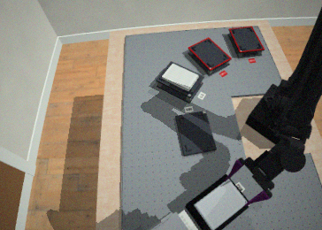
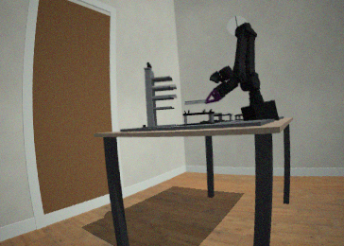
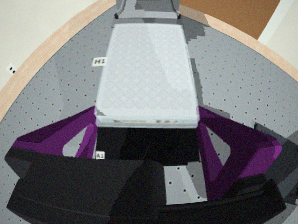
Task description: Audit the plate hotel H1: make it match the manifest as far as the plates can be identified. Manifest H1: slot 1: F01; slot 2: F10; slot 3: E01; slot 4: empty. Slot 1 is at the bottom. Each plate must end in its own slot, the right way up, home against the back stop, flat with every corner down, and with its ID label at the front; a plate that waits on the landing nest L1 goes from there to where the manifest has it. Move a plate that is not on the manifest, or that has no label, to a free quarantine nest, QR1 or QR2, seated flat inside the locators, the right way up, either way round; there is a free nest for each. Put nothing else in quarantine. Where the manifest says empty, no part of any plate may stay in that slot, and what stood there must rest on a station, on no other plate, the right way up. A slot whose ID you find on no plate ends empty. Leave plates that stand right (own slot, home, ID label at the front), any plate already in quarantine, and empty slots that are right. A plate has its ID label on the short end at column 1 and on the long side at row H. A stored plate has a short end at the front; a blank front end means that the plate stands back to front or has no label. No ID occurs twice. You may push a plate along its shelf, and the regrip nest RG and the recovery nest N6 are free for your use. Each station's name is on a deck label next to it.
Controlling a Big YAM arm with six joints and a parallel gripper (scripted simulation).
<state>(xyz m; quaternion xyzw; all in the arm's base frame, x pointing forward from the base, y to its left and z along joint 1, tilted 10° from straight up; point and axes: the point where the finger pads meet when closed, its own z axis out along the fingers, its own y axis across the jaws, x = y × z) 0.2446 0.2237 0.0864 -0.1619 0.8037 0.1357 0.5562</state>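
Note:
My gripper (image 1: pixel 249 192) is shut on the short end of a white plate and holds it in the air, roughly level. A small label (image 1: pixel 240 186) shows on the plate's end between the purple fingers. In the side view the plate (image 2: pixel 196 101) hangs above the deck, right of the plate hotel H1 (image 2: pixel 158 96), about level with its middle shelves. I cannot tell what lies on the hotel's shelves.
A white plate (image 1: pixel 180 75) sits on a dark nest mid-deck. An empty dark nest (image 1: pixel 195 133) lies in front of it. Two red-edged quarantine nests (image 1: pixel 209 54) (image 1: pixel 246 40) stand at the back right. The arm's base (image 1: pixel 283 111) is at the right.

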